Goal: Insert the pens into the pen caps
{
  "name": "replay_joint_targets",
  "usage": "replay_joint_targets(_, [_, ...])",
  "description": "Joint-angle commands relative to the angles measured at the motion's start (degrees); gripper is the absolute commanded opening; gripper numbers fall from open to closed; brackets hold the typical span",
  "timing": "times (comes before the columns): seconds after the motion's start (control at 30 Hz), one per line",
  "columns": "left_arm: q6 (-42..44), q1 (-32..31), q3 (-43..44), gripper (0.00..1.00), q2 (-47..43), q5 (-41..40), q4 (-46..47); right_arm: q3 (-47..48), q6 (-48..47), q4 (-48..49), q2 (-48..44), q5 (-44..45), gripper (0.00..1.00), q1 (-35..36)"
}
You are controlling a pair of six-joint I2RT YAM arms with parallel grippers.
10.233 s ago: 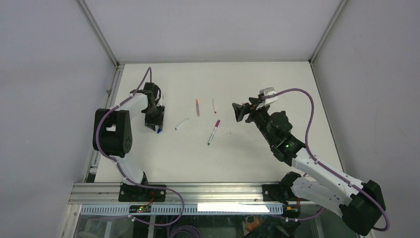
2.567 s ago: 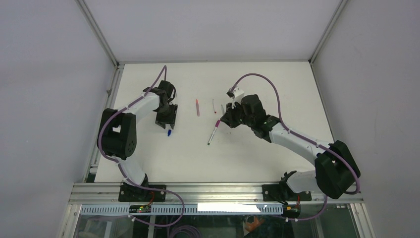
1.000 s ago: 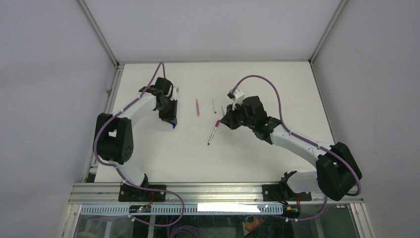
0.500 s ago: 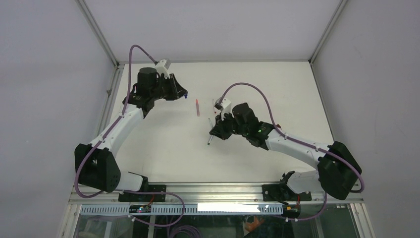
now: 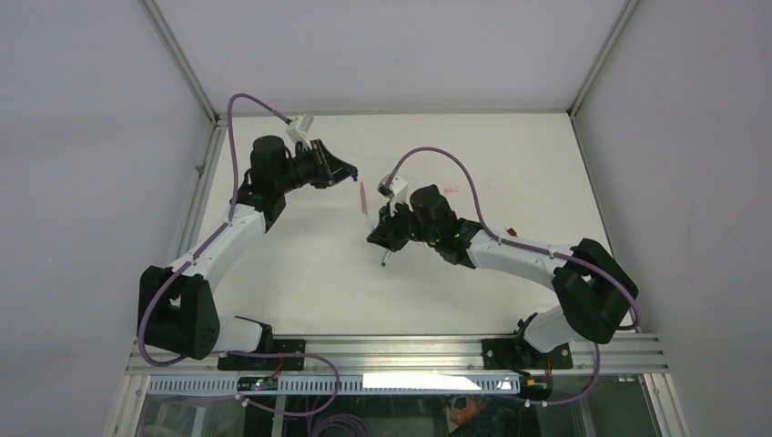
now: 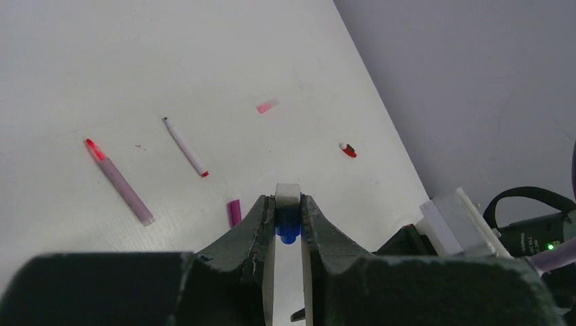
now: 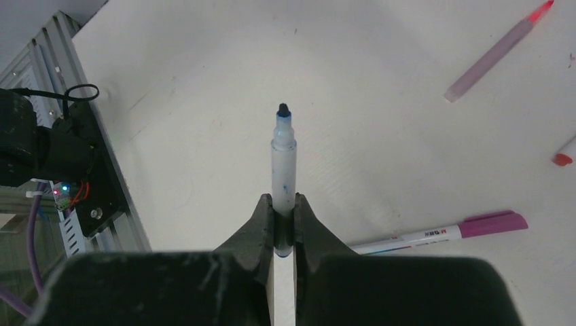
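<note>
left end effector (image 5: 348, 175) with blue cap (image 5: 354, 178), right end effector (image 5: 374, 240) close by; pinkish pen (image 5: 363, 197) between them

The left fingers (image 6: 253, 227), gripping the blue cap (image 6: 289, 229), now sit raised off the worktop (image 6: 102, 61) and swung toward the right fingers (image 7: 261, 227). These have carried the blue-tipped pen (image 7: 283, 166) leftward, nearer the cap.

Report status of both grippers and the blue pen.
Left gripper shut on blue cap. Right gripper shut on blue-tipped pen. Cap and pen apart; pink pen on table between.
</note>
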Motion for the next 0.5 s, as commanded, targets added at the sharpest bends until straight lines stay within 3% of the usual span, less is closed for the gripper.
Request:
replay_joint_targets(0.0, [-2.25, 0.11, -2.58, 0.0, -4.02, 3.17, 10.66, 3.41, 3.37, 11.3, -0.11, 0.61, 0.0, 0.14])
replay_joint_targets(0.47, [-0.7, 0.11, -4.88, 0.0, -5.69, 7.82, 16.49, 7.68, 7.67, 14.99, 3.65, -2.25, 0.0, -1.44])
